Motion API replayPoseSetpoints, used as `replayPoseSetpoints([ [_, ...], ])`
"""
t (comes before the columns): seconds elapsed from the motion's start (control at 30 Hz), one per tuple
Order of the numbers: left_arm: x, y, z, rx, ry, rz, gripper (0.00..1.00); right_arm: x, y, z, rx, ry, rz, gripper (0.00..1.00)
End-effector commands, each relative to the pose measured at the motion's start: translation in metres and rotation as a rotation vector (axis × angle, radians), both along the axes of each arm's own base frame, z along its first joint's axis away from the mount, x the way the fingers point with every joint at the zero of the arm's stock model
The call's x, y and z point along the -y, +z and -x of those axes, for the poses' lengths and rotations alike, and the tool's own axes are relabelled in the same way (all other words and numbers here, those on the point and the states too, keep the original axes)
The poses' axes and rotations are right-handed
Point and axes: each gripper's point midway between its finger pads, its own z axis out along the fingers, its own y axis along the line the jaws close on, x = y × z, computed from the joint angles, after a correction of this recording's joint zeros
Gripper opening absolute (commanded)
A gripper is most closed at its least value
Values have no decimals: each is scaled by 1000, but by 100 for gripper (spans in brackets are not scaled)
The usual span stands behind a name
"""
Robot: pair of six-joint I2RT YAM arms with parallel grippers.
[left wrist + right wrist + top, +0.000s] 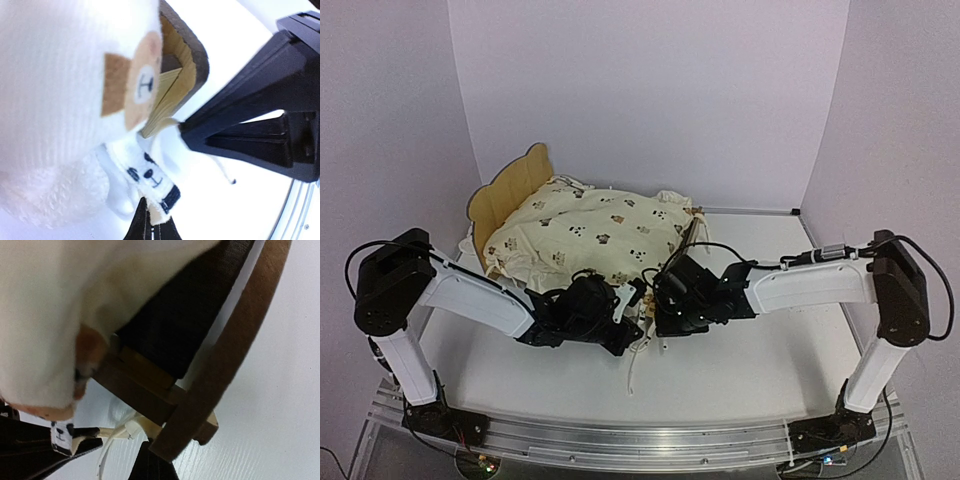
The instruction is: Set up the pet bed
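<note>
Pet bed (505, 195) near right end effector (658, 305)

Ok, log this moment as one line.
pet bed: frame mostly covered | cover: draped over bed | left gripper: shut on cover edge, foot end | right gripper: shut at foot end, grip unclear

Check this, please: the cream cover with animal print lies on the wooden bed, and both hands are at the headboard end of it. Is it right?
Not quite. The cover does lie on the bed, but the left hand and the right hand are at the near foot end, opposite the headboard. The top view shows it.
</note>
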Motion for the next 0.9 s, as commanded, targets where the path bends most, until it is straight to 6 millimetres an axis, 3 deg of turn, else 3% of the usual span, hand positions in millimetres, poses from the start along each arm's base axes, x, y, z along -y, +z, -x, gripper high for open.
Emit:
replayPoseSetpoints([
  [0.0, 7, 23, 4, -5, -16, 63, 0, -19, 6, -10, 20, 18, -37, 0],
  [0.53, 7, 35, 7, -3, -27, 85, 0, -46, -3, -5, 159, 231, -198, 0],
  [0.87, 6, 38, 8, -7, -29, 87, 0, -45, 3, -7, 362, 326, -274, 0],
])
